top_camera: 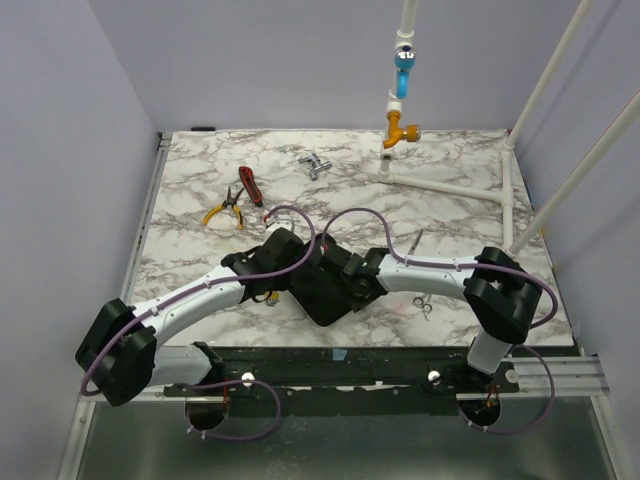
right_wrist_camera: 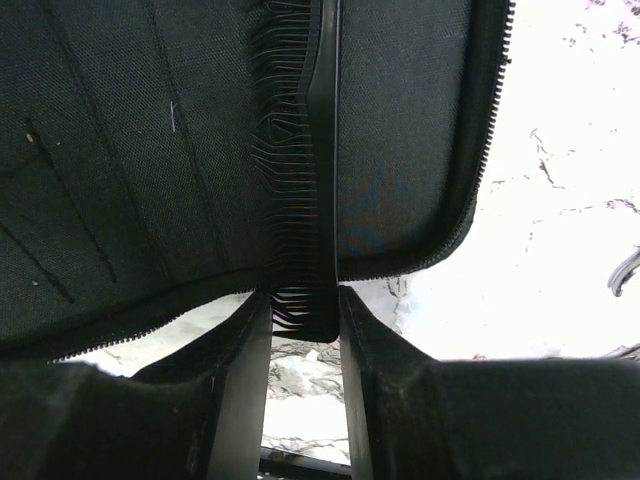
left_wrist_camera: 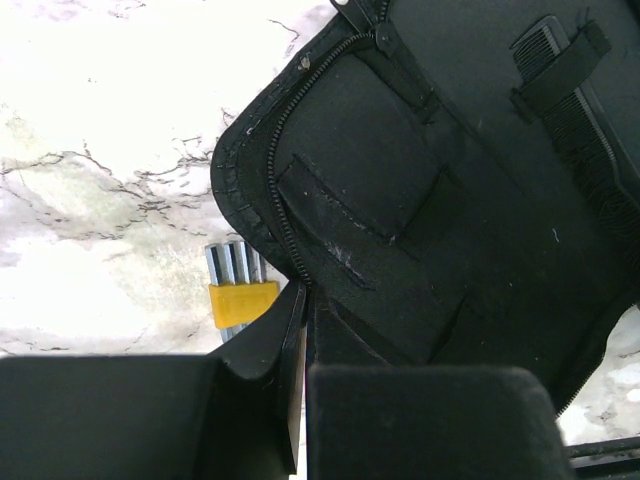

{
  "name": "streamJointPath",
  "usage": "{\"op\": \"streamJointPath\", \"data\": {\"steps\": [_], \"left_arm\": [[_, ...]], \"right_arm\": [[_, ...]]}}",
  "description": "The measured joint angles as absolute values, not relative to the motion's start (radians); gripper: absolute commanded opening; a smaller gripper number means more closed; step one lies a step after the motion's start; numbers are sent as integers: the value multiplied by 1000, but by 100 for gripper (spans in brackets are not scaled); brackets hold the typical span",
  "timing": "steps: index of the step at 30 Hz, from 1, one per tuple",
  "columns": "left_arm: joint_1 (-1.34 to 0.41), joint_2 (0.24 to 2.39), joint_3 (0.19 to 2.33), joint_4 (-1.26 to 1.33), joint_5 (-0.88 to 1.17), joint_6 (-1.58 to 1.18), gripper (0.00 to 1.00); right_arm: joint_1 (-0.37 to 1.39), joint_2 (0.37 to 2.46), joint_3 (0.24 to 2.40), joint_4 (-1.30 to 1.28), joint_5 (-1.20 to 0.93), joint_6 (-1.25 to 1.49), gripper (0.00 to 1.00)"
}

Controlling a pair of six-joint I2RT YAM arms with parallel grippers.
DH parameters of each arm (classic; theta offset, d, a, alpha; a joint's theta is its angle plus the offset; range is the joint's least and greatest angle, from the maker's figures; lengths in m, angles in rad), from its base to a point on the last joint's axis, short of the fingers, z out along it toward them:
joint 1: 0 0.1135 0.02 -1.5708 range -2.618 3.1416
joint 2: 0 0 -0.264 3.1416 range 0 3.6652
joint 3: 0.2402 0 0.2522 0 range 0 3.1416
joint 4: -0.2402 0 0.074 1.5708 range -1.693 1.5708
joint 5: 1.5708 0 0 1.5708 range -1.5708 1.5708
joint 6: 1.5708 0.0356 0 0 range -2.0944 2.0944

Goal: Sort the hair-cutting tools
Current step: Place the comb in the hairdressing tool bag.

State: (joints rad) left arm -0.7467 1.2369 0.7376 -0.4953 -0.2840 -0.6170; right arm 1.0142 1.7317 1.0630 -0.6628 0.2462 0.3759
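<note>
The comb (right_wrist_camera: pixel 322 150) has its end between the right hand's fingers and lies partly tucked under a strap (left_wrist_camera: pixel 555 70) in the open case (left_wrist_camera: pixel 380 190) at centre frame. The case edge is clenched by the left hand (left_wrist_camera: pixel 305 350). The scissors (top_camera: pixel 422 306) lie on the bench (top_camera: pixel 200 170) at lower right, not yet packed.

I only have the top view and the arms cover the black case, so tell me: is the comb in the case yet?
Observer: Yes. The left wrist view shows the comb tucked under a strap inside the open case.
Operator: Is the right tool off it?
Observer: No. Its wrist view shows the right tool around the comb's end.
Operator: And the left tool?
Observer: The left tool is shut on the case's zippered edge.
</note>
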Motion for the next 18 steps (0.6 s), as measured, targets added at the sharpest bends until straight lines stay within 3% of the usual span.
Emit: {"op": "streamJointPath", "data": {"steps": [8, 18], "left_arm": [[-748, 1254, 736, -480, -281, -621, 0], [-749, 1272, 736, -473, -276, -647, 0]], "right_arm": [[1006, 1712, 1063, -645, 271, 356, 54], [1006, 1528, 1061, -607, 242, 360, 56]]}}
